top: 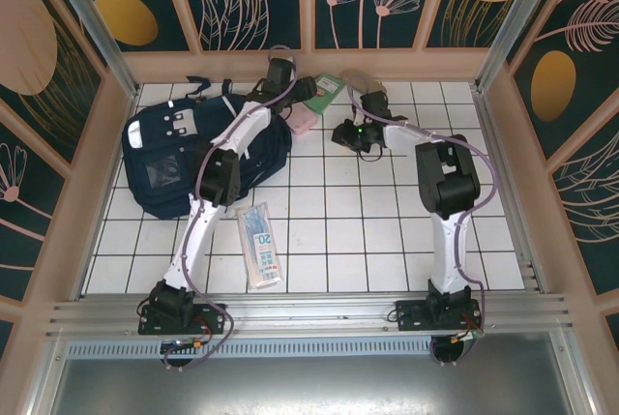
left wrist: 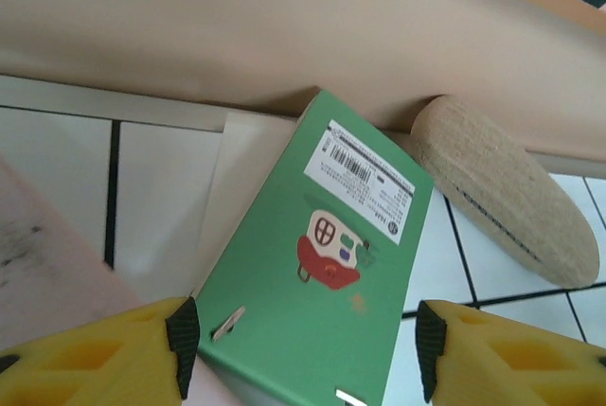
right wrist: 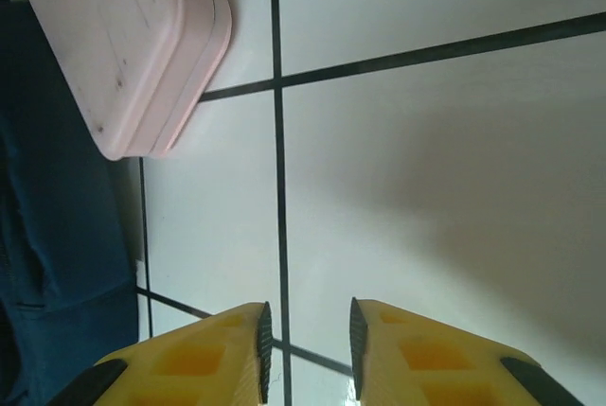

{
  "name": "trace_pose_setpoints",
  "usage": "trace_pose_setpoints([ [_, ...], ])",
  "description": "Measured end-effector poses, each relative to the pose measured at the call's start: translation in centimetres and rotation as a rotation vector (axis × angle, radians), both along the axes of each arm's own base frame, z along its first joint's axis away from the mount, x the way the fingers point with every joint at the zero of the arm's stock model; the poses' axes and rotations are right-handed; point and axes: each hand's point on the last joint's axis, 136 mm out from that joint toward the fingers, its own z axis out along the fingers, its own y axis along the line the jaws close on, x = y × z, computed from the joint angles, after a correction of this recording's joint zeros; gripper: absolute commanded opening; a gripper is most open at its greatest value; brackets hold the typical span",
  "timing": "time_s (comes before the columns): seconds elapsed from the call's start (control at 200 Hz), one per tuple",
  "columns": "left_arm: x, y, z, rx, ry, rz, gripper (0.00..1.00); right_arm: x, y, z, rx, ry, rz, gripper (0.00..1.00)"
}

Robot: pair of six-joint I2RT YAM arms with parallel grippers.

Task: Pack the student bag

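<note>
The student bag (top: 179, 159), a large navy backpack with white patches, lies at the left of the table; its dark fabric (right wrist: 47, 264) also fills the left edge of the right wrist view. My left gripper (top: 302, 94) reaches over the bag to the back wall. It (left wrist: 306, 347) is open, with its pads on either side of the near end of a green book (left wrist: 322, 273); the left pad is at the book's edge and the right pad is just clear. My right gripper (right wrist: 306, 340) hovers over bare tile near the pink case (right wrist: 123, 37), its jaws a little apart and empty.
A beige oval case (left wrist: 502, 188) lies against the back wall, right of the green book (top: 331, 89). The pink case (top: 305, 120) sits beside the bag. A clear pencil pack (top: 259, 244) lies near the front. Walls enclose the table on three sides.
</note>
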Motion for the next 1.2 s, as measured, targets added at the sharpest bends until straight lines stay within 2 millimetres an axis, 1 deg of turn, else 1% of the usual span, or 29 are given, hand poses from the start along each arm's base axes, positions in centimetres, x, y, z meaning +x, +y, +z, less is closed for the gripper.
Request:
trace_pose_setpoints([
  [0.09,0.8,-0.4,-0.3,-0.045,-0.024,0.011,0.62,0.1,-1.1,0.8,0.001,-0.019,-0.045,0.30],
  [0.16,1.3,-0.7,-0.5,-0.076,-0.038,0.020,0.60,0.2,-1.9,1.0,0.001,-0.023,-0.080,0.30],
  [0.32,1.4,-1.4,-1.5,-0.105,-0.037,0.024,0.59,0.3,-3.8,0.2,-0.016,-0.007,-0.149,0.30],
  [0.385,1.3,-1.8,-1.4,-0.107,-0.042,0.019,0.59,0.3,-4.6,0.1,-0.024,-0.002,-0.175,0.30],
  [0.455,0.8,-2.9,-1.4,-0.105,-0.041,0.002,0.58,0.3,-5.6,0.6,-0.021,-0.002,-0.207,0.30],
  [0.631,-1.4,-6.6,-2.1,-0.088,-0.022,-0.067,0.57,0.6,-8.5,2.6,-0.009,-0.041,-0.294,0.29],
  [0.701,-2.3,-7.9,-2.4,-0.084,-0.009,-0.101,0.57,0.5,-9.2,3.3,-0.010,-0.055,-0.314,0.29],
  [0.746,-2.6,-8.3,-2.5,-0.075,-0.005,-0.114,0.58,0.5,-9.5,3.7,-0.009,-0.063,-0.323,0.29],
  [0.801,-2.9,-8.5,-2.6,-0.065,0.002,-0.120,0.60,0.3,-9.6,4.0,-0.004,-0.069,-0.330,0.29],
  [0.956,-3.2,-8.2,-3.0,-0.036,0.027,-0.118,0.63,-0.7,-10.1,4.7,0.004,-0.074,-0.354,0.29],
  [1.091,-3.3,-7.9,-3.3,-0.013,0.037,-0.116,0.59,-1.4,-10.8,5.6,0.007,-0.088,-0.378,0.29],
  [1.201,-3.5,-7.8,-3.4,0.002,0.046,-0.121,0.61,-1.3,-11.3,6.0,0.009,-0.095,-0.396,0.29],
])
